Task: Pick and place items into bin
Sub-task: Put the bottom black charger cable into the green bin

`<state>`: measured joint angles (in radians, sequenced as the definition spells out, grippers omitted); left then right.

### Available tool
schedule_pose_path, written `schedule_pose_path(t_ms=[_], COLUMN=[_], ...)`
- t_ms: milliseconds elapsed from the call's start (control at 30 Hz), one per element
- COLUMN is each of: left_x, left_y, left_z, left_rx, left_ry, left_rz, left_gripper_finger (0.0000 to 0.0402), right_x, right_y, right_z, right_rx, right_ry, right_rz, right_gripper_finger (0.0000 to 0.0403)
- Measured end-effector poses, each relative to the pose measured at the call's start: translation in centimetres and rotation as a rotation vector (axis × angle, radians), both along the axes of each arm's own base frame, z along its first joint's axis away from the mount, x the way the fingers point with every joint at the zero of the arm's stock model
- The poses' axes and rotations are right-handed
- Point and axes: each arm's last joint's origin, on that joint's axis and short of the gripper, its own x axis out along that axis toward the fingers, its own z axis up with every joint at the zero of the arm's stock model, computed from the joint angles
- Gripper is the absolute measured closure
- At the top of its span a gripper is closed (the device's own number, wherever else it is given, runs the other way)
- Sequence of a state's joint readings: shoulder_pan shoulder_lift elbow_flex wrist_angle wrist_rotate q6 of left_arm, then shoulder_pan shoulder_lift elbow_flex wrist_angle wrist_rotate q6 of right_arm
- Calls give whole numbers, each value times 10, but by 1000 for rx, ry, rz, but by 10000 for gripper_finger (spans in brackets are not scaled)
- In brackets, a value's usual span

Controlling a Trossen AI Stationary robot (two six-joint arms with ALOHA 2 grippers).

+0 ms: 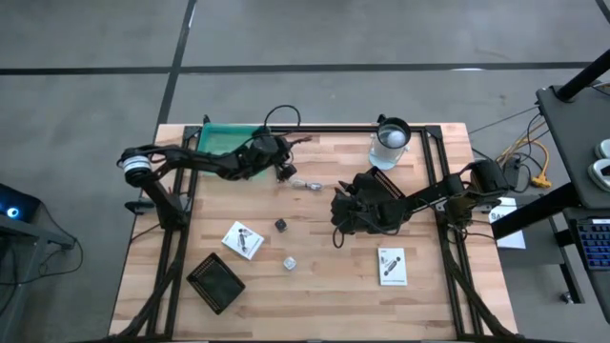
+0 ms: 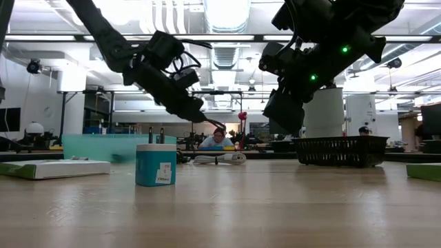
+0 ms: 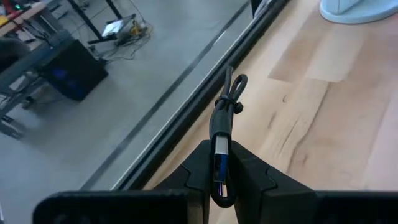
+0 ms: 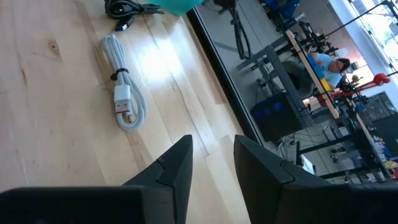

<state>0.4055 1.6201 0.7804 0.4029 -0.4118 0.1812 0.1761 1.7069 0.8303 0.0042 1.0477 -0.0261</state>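
Note:
My left gripper (image 3: 217,149) is shut on a bundled thin black cable (image 3: 225,106), raised over the table just right of the green bin (image 1: 221,139). In the high view this gripper (image 1: 283,170) sits near the table's far edge. My right gripper (image 4: 213,144) stands open and empty above the table's middle (image 1: 339,214). A coiled white cable (image 4: 124,102) lies flat on the wood ahead of it. Two white packets (image 1: 243,239) (image 1: 392,265), a dark cube (image 1: 281,225) and a white cube (image 1: 288,262) lie on the table. My left gripper pinches the black cable's plug end (image 3: 221,163), which shows blue inside, between its two fingers. The fingers slant downward toward the table's right and lie along the cable. The tied bundle (image 3: 229,93) sticks out past the fingertips, lifted clear of the wood.
A clear cup with a white ball (image 1: 389,143) stands at the far edge, right of centre. A black basket (image 1: 215,282) sits near the front left. A dark frame rail (image 1: 362,128) runs along the table's far edge. A person sits in the room beyond (image 2: 218,140).

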Motion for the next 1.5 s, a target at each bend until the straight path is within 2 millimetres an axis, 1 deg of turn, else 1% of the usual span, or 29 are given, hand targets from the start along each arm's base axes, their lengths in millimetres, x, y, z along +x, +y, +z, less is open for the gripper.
schedule_pose_path(t_ms=[67, 167, 333, 467, 833, 1000, 1100, 1200, 1367, 1500], left_x=[-1, -5, -16, -19, -19, -23, -29, -39, -54, -63], left_y=[-1, -4, -9, -14, -23, -23, -25, -28, -33, -36], left_z=[2, 1, 3, 8, 6, 5, 2, 3, 7, 3], left_rx=[6, -3, -12, 30, 77, 119, 88, 46, -33, -68], left_ry=[1, 55, 123, 113, 170, 187, 215, 214, 144, 129], left_rz=[9, 38, 189, 291, 341, 442, 471, 518, 619, 664], left_gripper_finger=[376, 376, 376, 376, 375, 375, 375, 375, 375, 375], right_x=[0, 0, 0, 0, -1, -1, -1, -1, -1, -1], right_y=[0, 0, 0, 0, 0, 0, 0, 0, 0, 0], right_z=[0, 0, 0, 0, -1, -1, -1, -1, -1, -1], right_rx=[0, 0, 0, 0, 4, 6, 8, 8, 7, 7], right_ry=[0, 1, 2, 3, -3, -6, -8, -7, -5, -4], right_rz=[0, 0, 0, 0, -3, -5, -7, -7, -7, -7], right_gripper_finger=[296, 297, 304, 309, 310, 314, 314, 312, 317, 321])
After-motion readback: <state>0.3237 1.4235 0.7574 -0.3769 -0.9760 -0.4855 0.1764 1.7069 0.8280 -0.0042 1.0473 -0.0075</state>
